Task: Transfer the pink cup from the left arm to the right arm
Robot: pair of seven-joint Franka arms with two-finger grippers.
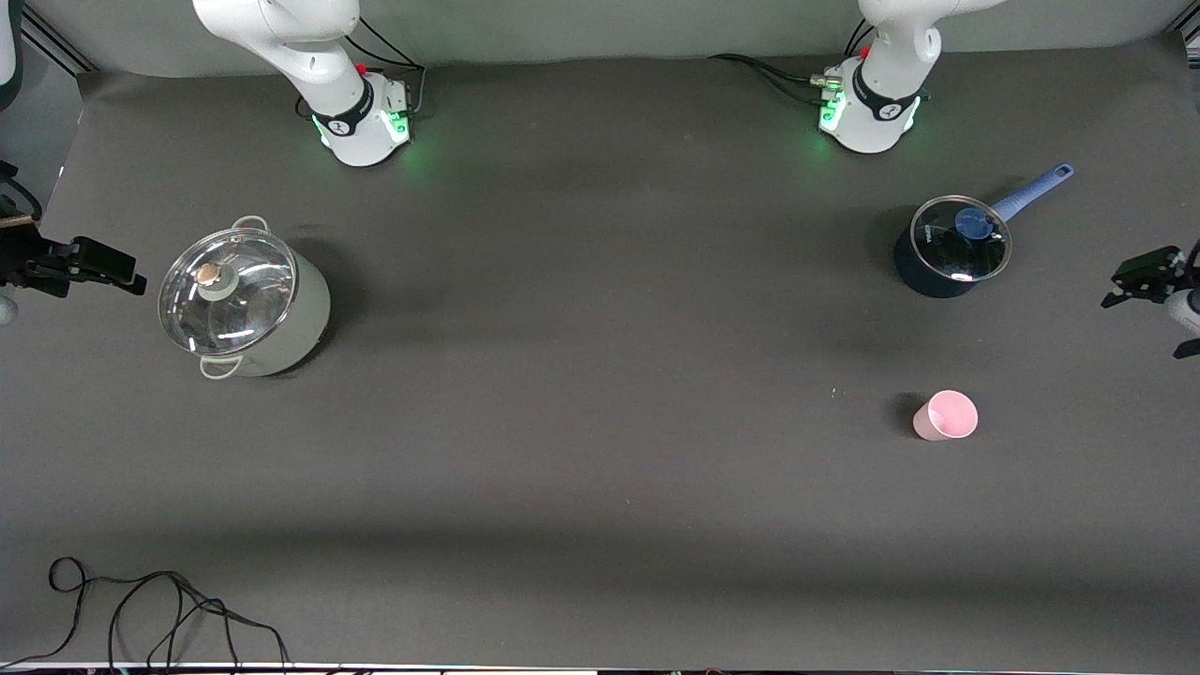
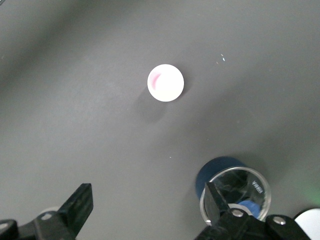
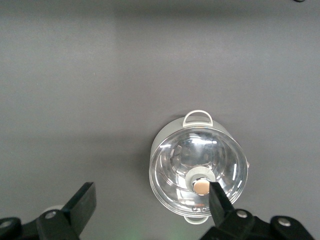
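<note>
The pink cup [image 1: 947,415] stands upright on the dark table toward the left arm's end, nearer to the front camera than the blue saucepan. It also shows in the left wrist view [image 2: 165,83], seen from above. My left gripper [image 1: 1139,279] hangs high over the table's edge at the left arm's end, apart from the cup; in its wrist view the left gripper [image 2: 148,200] is open and empty. My right gripper [image 1: 112,267] hangs over the table's edge at the right arm's end, open and empty in its wrist view [image 3: 150,200].
A dark blue saucepan [image 1: 952,248] with a glass lid and blue handle stands near the left arm's base; it also shows in the left wrist view [image 2: 235,192]. A pale pot [image 1: 246,302] with a glass lid stands toward the right arm's end, also in the right wrist view [image 3: 198,167]. A black cable [image 1: 141,609] lies at the front edge.
</note>
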